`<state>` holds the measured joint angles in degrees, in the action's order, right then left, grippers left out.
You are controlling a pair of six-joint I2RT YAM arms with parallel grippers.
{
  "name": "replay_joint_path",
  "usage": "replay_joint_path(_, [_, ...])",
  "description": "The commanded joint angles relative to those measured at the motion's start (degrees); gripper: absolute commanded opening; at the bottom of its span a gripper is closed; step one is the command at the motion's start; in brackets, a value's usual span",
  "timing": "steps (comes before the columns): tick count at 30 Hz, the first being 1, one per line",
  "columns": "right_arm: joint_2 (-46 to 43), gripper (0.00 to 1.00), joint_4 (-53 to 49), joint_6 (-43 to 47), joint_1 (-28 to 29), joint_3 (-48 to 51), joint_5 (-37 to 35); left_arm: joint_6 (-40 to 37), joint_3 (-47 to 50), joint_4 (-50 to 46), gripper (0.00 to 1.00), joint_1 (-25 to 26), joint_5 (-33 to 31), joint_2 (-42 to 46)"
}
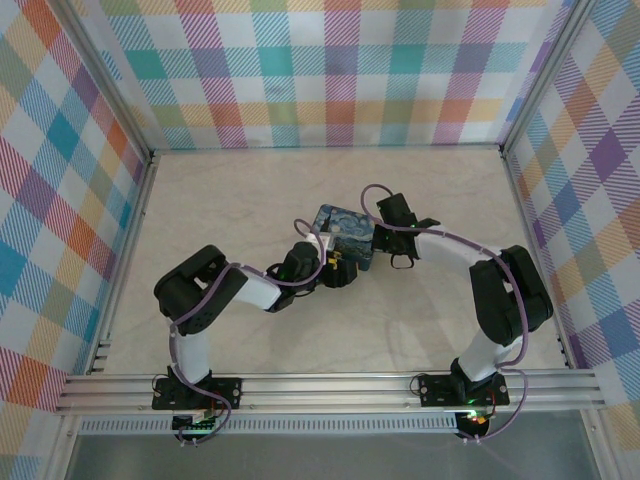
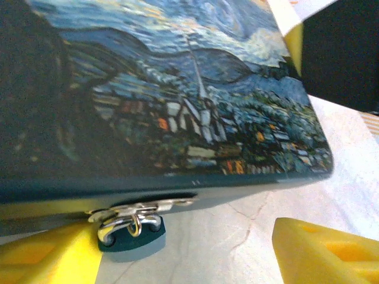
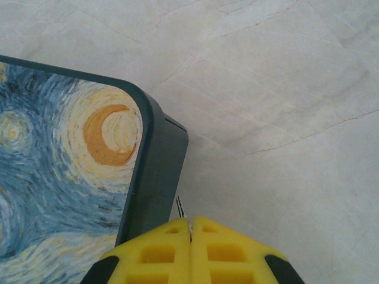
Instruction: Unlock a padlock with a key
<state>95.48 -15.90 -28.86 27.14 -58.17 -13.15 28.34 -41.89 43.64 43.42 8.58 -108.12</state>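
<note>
A box point(image 2: 177, 89) with a starry-night painting on its lid stands mid-table point(image 1: 346, 232). From the silver hasp point(image 2: 145, 207) on its front hangs the padlock point(image 2: 129, 235), with a dark teal body and a silver shackle. My left gripper point(image 2: 189, 254) is open in front of the box point(image 1: 338, 270). The padlock sits just inside its left finger point(image 2: 47, 254), touching neither pad that I can see. My right gripper point(image 3: 190, 228) is shut on the key point(image 3: 179, 207). Its thin blade pokes out beside the box's dark side wall point(image 3: 157, 171), at the box's right point(image 1: 397, 252).
Plaid walls point(image 1: 320, 70) enclose the pale marble table point(image 1: 250, 190) on three sides. An aluminium rail point(image 1: 330, 388) runs along the near edge by the arm bases. Bare table lies behind and to both sides of the box.
</note>
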Motion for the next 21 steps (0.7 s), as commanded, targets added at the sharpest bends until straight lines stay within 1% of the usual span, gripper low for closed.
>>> replay_joint_path(1, [0.6,0.0,0.5,-0.7,1.0,-1.4,1.0,0.5,0.5,-5.6,0.75,-0.2,-4.0,1.2])
replay_joint_path(3, [0.7,0.0,0.6,-0.7,1.1,-1.3,0.9,-0.3,1.4,-2.0,0.72,-0.2,-1.6,1.4])
replay_joint_path(8, [0.9,0.0,1.2,-0.4,1.1,-1.4,1.5,-4.1,2.0,2.2,0.67,-0.2,4.9,0.7])
replay_joint_path(11, [1.5,0.0,1.3,-0.4,1.3,-1.8,1.8,-4.3,3.5,6.3,0.65,-0.3,6.9,0.5])
replay_joint_path(13, [1.9,0.0,1.1,-0.3,1.4,-2.1,1.8,-4.0,3.8,7.7,0.64,-0.2,7.4,0.5])
replay_joint_path(14, [2.0,0.0,1.1,-0.3,1.4,-2.2,1.8,-3.7,4.0,8.1,0.61,-0.3,7.4,0.5])
replay_joint_path(16, [2.3,0.0,1.0,-0.3,1.4,-2.3,1.6,-3.2,4.7,9.8,0.61,-0.3,6.8,0.2])
replay_joint_path(21, [2.2,0.0,1.1,-0.4,1.5,-2.2,1.4,-0.7,7.1,15.5,0.62,-1.0,5.7,-0.7])
